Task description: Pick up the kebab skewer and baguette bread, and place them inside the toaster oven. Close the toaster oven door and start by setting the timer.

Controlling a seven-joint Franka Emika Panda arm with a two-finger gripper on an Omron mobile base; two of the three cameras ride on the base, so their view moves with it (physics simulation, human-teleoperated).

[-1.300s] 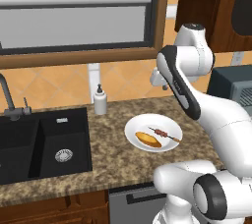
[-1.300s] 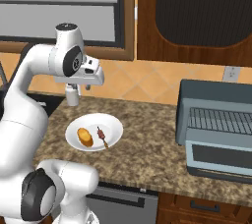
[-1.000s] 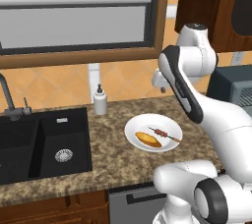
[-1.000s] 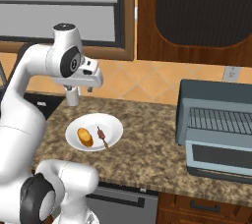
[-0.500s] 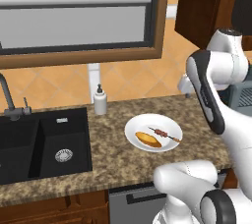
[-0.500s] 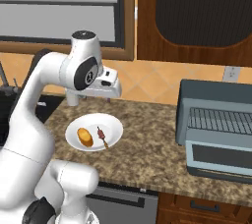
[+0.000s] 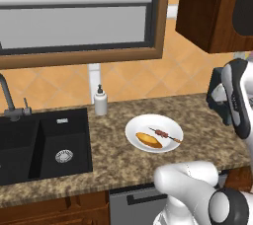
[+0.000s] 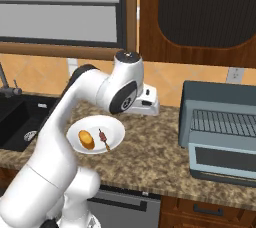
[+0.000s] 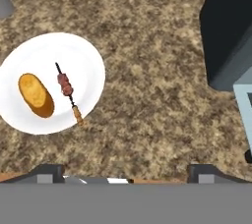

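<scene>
At the bottom of the hand view, the gripper [image 9: 126, 171] is seen with jaws wide and empty. Left of the frame, the kebab skewer [image 9: 68, 92] and baguette bread [image 9: 35, 95] are seen on the plate [image 9: 88, 61]. The thin stick could be missed and rolled away.

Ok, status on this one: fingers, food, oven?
Fingers open, empty, above the counter. Kebab skewer and baguette bread both on the plate. Toaster oven door down, rack bare, nothing in the way.
</scene>
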